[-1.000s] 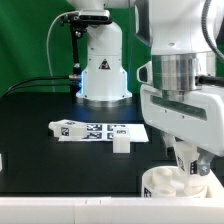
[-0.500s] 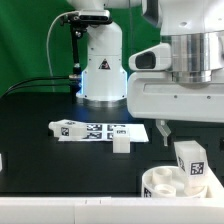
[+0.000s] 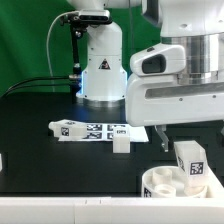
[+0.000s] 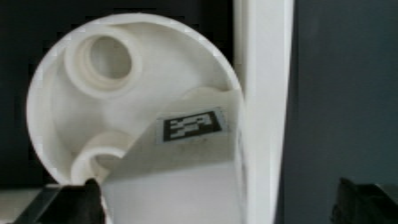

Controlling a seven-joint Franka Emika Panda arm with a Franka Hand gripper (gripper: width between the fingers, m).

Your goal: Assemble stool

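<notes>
The stool's round white seat [image 3: 160,186] lies at the front of the exterior view's right. One chunky white leg [image 3: 191,163] with a black-and-white tag stands on it. My gripper [image 3: 186,134] hangs open just above that leg, apart from it, holding nothing. One grey finger [image 3: 162,136] shows beside the leg. In the wrist view the seat [image 4: 143,120] shows round holes and the leg a tag. The leg [image 4: 263,100] runs along the seat, and my gripper [image 4: 222,206] has its two dark fingertips [image 4: 71,204] wide apart on either side. A second leg [image 3: 121,142] lies loose by the marker board.
The marker board [image 3: 95,130] lies flat in the middle of the black table. The robot's white base [image 3: 103,70] stands behind it with cables to the left. A small white part [image 3: 2,161] shows at the left edge. The table's white front edge [image 3: 70,210] runs close to the seat.
The gripper has opened and risen off the leg, which stays standing on the seat. Since a second ago the hand has risen a little.
</notes>
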